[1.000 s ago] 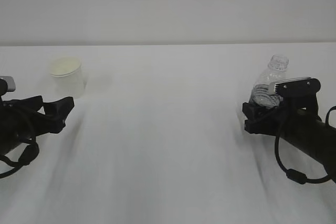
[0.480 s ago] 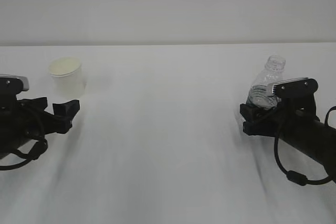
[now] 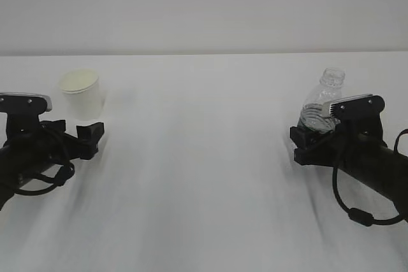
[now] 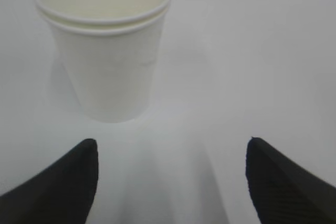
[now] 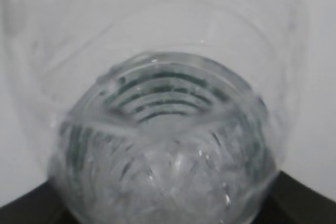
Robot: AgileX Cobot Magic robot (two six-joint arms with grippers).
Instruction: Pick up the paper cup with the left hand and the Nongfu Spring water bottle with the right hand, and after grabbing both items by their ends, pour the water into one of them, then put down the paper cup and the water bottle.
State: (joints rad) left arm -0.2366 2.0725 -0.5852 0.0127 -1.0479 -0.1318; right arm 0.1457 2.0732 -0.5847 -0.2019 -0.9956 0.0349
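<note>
Both pincers sit low over the tabletop (image 3: 204,176). Left pincer (image 4: 170,174) gapes wide, empty, just short of the upright paper cup (image 4: 107,51). Right pincer (image 3: 319,139) clamps the tilted Nongfu Spring water bottle (image 3: 322,103) by its base.

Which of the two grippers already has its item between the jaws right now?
The right gripper: its jaws sit around the base of the tilted water bottle. The left gripper is open, with the paper cup standing ahead of its fingers, untouched.

White tabletop (image 3: 204,189) beneath a plain pale wall (image 3: 204,4)
</note>
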